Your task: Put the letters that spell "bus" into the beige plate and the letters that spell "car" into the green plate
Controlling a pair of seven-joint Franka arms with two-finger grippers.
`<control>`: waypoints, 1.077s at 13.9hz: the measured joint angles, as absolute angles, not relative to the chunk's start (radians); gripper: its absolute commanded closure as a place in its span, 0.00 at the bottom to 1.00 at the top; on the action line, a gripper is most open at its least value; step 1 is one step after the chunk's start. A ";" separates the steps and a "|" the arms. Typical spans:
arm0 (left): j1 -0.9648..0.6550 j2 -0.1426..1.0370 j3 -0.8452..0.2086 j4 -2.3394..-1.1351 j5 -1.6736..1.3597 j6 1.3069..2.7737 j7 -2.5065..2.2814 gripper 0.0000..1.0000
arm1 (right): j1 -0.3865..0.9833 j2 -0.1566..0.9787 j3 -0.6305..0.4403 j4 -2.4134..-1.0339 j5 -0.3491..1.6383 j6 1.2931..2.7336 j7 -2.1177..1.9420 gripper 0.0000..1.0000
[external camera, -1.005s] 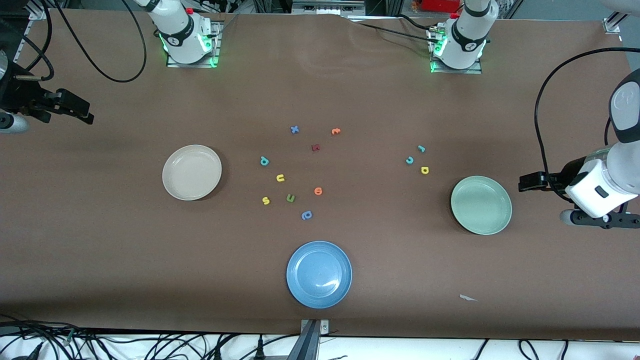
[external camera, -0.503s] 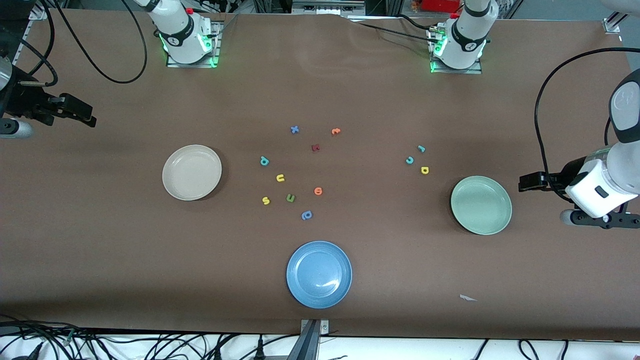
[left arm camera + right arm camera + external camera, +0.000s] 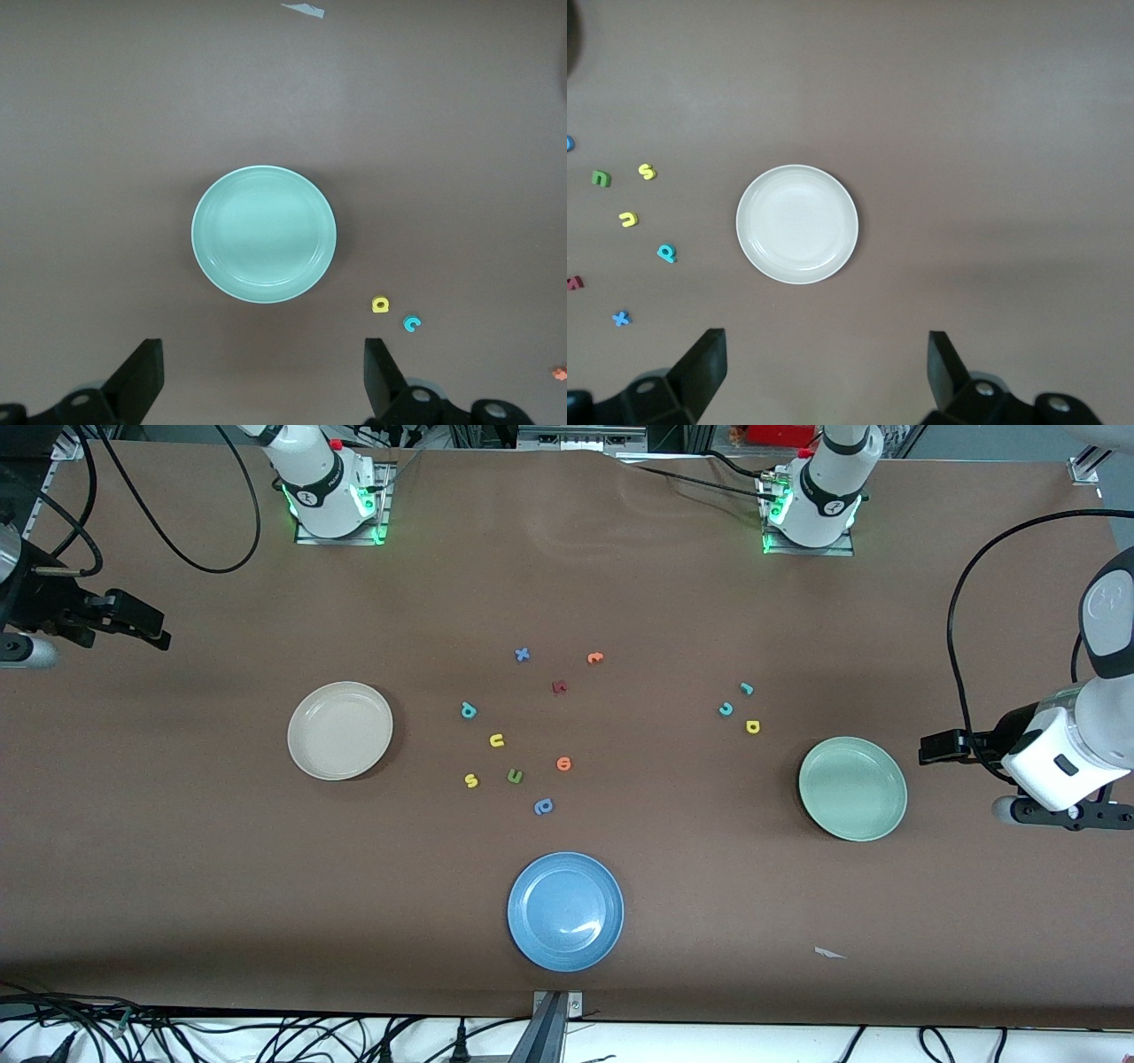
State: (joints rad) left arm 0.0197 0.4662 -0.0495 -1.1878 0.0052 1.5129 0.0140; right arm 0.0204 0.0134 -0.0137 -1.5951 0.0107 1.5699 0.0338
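A wide brown table (image 3: 177, 886) seen from above holds three round plates and a scatter of tiny foam letters, and the sorting task appears not to have begun: no letter lies in any plate. The beige plate (image 3: 340, 731) sits toward the right arm's end of the table and is empty; the green plate (image 3: 852, 788) sits toward the left arm's end and is empty too. The letters for "bus" lie loose on the table between the beige plate and the middle: the teal b (image 3: 469, 710), the yellow u (image 3: 496, 740) nearer the front camera, and the yellow s (image 3: 471, 780) nearer again. The letters for "car" form a tight group close to the green plate, a little farther from the front camera than it: the teal c (image 3: 726, 708), the yellow a (image 3: 752, 726) and the darker-teal r (image 3: 746, 688). Spare letters (a green u (image 3: 515, 777), orange, blue and red ones) lie among the middle cluster, and a blue plate (image 3: 565, 911) sits nearest the front camera. The right gripper (image 3: 824, 372) hangs over bare table at its own end, fingers spread wide and holding nothing. The left gripper (image 3: 263, 376) waits over the table's edge beside the green plate, fingers likewise apart and empty. All six letters remain to be moved.
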 measured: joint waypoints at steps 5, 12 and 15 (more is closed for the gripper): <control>0.020 0.466 -0.049 -1.188 0.005 1.513 0.014 0.01 | 0.020 0.006 -0.017 -1.552 0.010 1.530 0.034 0.00; 0.020 0.466 -0.049 -1.188 0.005 1.513 0.014 0.01 | 0.020 0.006 -0.020 -1.526 0.008 1.482 0.034 0.00; 0.020 0.466 -0.049 -1.189 0.005 1.513 0.014 0.01 | 0.022 0.006 -0.008 -1.525 0.008 1.466 0.034 0.00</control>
